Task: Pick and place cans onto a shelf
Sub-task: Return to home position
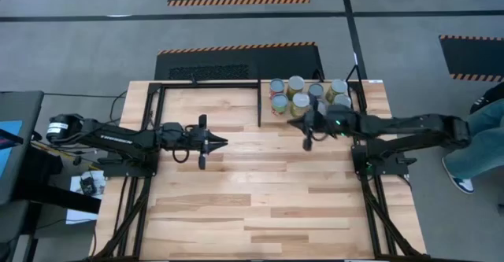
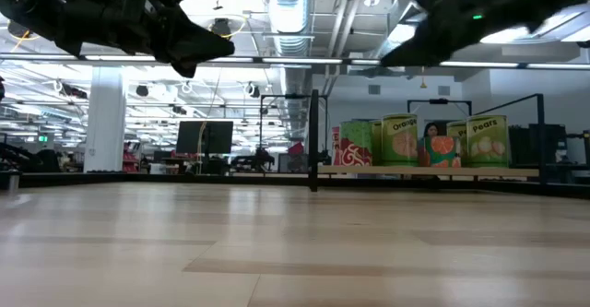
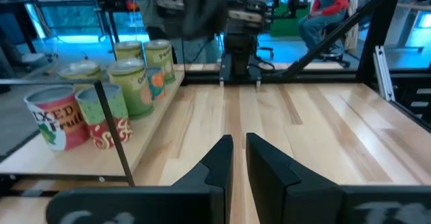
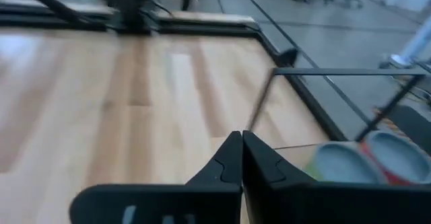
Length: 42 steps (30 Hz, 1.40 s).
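Several cans (image 1: 307, 95) with silver or pale tops stand grouped on the shelf (image 1: 358, 89), a light plywood panel with black frame bars at the table's far right. The low view shows them upright (image 2: 415, 141) on the raised panel (image 2: 516, 171). They also show in the left wrist view (image 3: 101, 96). My right gripper (image 1: 303, 128) hovers shut and empty just near of the cans, and two can tops show close below it (image 4: 350, 163). My left gripper (image 1: 223, 142) hangs shut and empty above the table's middle left, well away from the cans.
A black frame (image 1: 209, 85) borders the far edge, with an upright post (image 1: 260, 105) left of the cans. The planked tabletop (image 1: 260, 207) stretches toward the near edge. A person's leg and shoe (image 1: 472, 148) show beyond the table's right side.
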Motion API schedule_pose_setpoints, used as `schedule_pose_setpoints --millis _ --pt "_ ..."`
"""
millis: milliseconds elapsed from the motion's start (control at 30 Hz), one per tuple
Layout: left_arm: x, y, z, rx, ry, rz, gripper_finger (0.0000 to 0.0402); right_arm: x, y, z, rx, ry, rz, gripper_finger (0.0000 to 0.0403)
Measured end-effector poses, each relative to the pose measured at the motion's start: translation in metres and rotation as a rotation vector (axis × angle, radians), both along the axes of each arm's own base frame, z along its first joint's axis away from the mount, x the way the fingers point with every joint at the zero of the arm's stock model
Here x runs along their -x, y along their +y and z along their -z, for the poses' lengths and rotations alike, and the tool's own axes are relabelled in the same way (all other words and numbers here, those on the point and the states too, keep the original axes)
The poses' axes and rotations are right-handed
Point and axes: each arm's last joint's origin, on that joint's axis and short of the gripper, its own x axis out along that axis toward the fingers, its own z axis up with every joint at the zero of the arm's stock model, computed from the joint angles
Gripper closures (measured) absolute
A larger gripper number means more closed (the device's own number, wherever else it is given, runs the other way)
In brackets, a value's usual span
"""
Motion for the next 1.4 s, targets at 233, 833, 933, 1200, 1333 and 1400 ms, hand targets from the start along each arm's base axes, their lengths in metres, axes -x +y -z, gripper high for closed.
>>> schedule_pose_setpoints --millis 233,833,933,1200,1333,1400 --pt "0.02 0.0 0.002 0.015 -0.044 -0.005 0.037 0.034 0.024 0.014 0.0 -0.071 -0.016 0.0394" --pt "0.064 -0.001 0.001 0.002 -0.14 -0.016 0.037 0.09 0.035 0.056 0.046 -0.33 -0.115 0.0396" --pt "0.067 -0.001 -0.001 -0.005 -0.152 -0.015 0.037 0.097 0.035 0.058 0.052 -0.373 -0.109 0.0393" --pt "0.076 -0.002 -0.004 -0.038 -0.156 -0.022 0.037 0.111 0.036 0.063 0.058 -0.398 -0.105 0.0393" --pt "0.081 -0.002 0.003 -0.04 -0.186 -0.023 0.037 0.111 0.036 0.066 0.052 -0.369 -0.102 0.0393" --pt "0.085 -0.002 0.011 -0.039 -0.222 -0.027 0.037 0.11 0.035 0.071 0.039 -0.361 -0.092 0.0393"
